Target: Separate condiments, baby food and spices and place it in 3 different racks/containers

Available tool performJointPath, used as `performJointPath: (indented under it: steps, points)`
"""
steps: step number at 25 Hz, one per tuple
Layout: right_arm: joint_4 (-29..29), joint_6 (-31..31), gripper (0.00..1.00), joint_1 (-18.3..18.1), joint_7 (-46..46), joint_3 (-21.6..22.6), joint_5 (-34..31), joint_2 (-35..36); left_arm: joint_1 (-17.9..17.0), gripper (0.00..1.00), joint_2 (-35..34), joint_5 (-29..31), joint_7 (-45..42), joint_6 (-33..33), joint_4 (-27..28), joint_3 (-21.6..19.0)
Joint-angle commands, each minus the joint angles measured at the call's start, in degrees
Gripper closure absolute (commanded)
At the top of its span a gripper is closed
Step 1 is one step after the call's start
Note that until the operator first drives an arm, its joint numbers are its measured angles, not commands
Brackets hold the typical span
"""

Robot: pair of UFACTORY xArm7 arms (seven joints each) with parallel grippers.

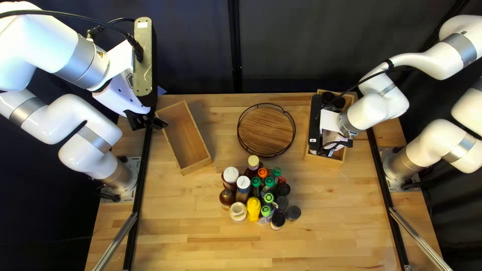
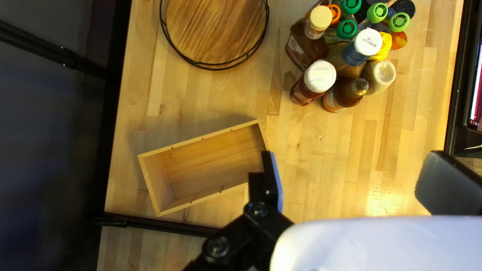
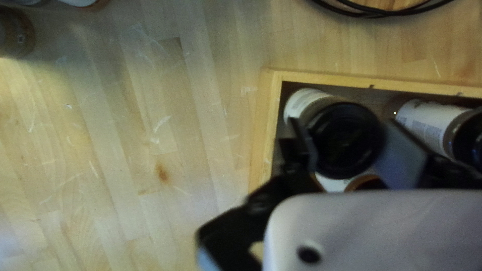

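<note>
Right jaws [image 1: 329,121] grip a jar [image 3: 346,140] inside a box [image 3: 266,125].

So my left arm [image 1: 80,55] loops up high off its base, then slants down to the far-left corner of the table [image 1: 201,246]. Its gripper [image 1: 148,122] is hanging there with the fingers spread pretty wide. My right arm [image 1: 427,65] bends in over the far edge near the right corner, wrist low, gripper [image 1: 332,136] angled down, both fingers snug on a jar [image 3: 346,135].
</note>
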Motion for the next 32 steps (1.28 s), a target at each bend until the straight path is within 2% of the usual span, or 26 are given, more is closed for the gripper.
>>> performJointPath:
  steps: [1, 5, 8, 13, 17, 19, 22, 23, 25, 26, 28, 32]
  points:
    - [1.21, 1.93, 0.00, 1.25, -1.00, 2.06, 2.39, -1.11, 0.00, 0.00, 0.00, 0.00, 0.00, 0.00, 0.00, 0.00]
    - [4.54, 3.54, 0.00, 5.65, -0.45, 4.64, 6.09, 0.70, 0.00, 0.00, 0.00, 0.00, 0.00, 0.00, 0.00, 0.00]
    - [9.39, 2.93, 0.00, 12.52, 0.37, 4.76, 9.69, 5.87, 0.00, 0.00, 0.00, 0.00, 0.00, 0.00, 0.00, 0.00]
    - [16.17, -0.13, 0.00, 22.96, 1.51, 2.44, 15.37, 15.01, 0.00, 0.00, 0.00, 0.00, 0.00, 0.00, 0.00, 0.00]
    - [20.09, -2.65, 0.00, 29.33, 2.95, -0.04, 20.17, 22.40, 0.00, 0.00, 0.00, 0.00, 0.00, 0.00, 0.00, 0.00]
    - [23.16, -3.16, 0.00, 33.29, 4.03, -1.59, 24.48, 28.05, 0.00, 0.00, 0.00, 0.00, 0.00, 0.00, 0.00, 0.00]
    - [27.48, -2.50, 0.00, 36.98, 4.21, -3.31, 30.62, 35.31, 0.00, 0.00, 0.00, 0.00, 0.00, 0.00, 0.00, 0.00]
    - [29.90, -2.24, 0.00, 38.62, 3.30, -4.48, 34.71, 39.79, 0.00, 0.00, 0.00, 0.00, 0.00, 0.00, 0.00, 0.00]
    - [32.68, -2.60, 0.00, 39.46, 1.04, -5.58, 41.11, 45.85, 0.00, 0.00, 0.00, 0.00, 0.00, 0.00, 0.00, 0.00]
    - [34.42, -2.67, 0.00, 38.74, -0.62, -5.40, 46.03, 50.04, 0.00, 0.00, 0.00, 0.00, 0.00, 0.00, 0.00, 0.00]
    - [36.34, -2.28, 0.00, 36.90, -1.41, -4.19, 51.28, 54.43, 0.00, 0.00, 0.00, 0.00, 0.00, 0.00, 0.00, 0.00]
    - [38.52, -1.37, 0.00, 34.52, -1.04, -2.32, 57.50, 60.08, 0.00, 0.00, 0.00, 0.00, 0.00, 0.00, 0.00, 0.00]
